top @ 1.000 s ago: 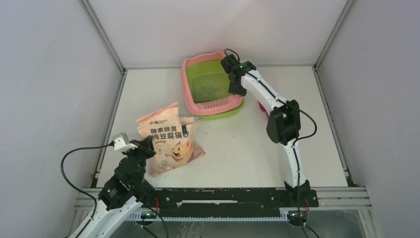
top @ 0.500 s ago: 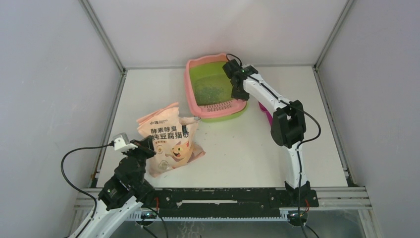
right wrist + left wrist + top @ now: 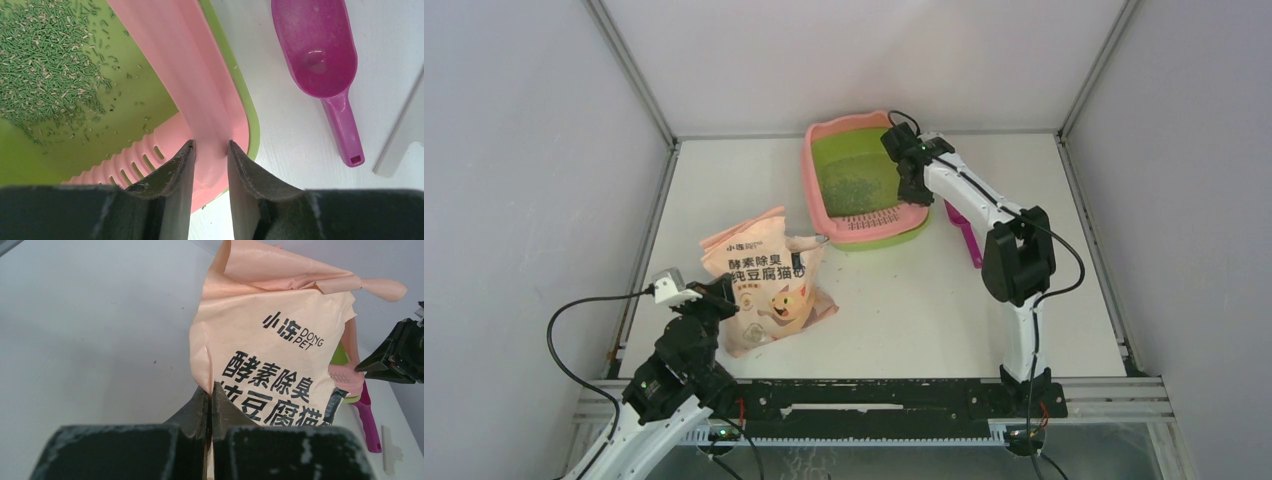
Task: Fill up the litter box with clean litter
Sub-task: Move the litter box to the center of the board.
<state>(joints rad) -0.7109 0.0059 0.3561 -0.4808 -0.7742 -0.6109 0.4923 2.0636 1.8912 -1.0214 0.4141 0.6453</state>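
The litter box (image 3: 810, 170), pink-rimmed with a lime-green basin, sits at the back of the table. Greenish-grey litter (image 3: 854, 186) covers part of its floor. My right gripper (image 3: 911, 190) is at the box's right near corner. In the right wrist view its two fingers straddle the pink rim (image 3: 170, 60) beside the perforated grid (image 3: 125, 167), and the right gripper (image 3: 211, 145) is part open around that rim. The litter (image 3: 45, 65) lies at upper left. My left gripper (image 3: 211, 390) is shut on a folded edge of the peach-pink bag (image 3: 270, 350).
The bag (image 3: 764, 280) stands at front left with my left gripper (image 3: 724, 295) at its left side. A magenta scoop (image 3: 967, 235) lies on the table just right of the box; its bowl (image 3: 315, 50) is empty. A white strip (image 3: 400, 140) lies further right.
The litter box has slid to the right with my right gripper on its rim, and the right arm's elbow swung right, uncovering the scoop. The left arm and bag have not moved.
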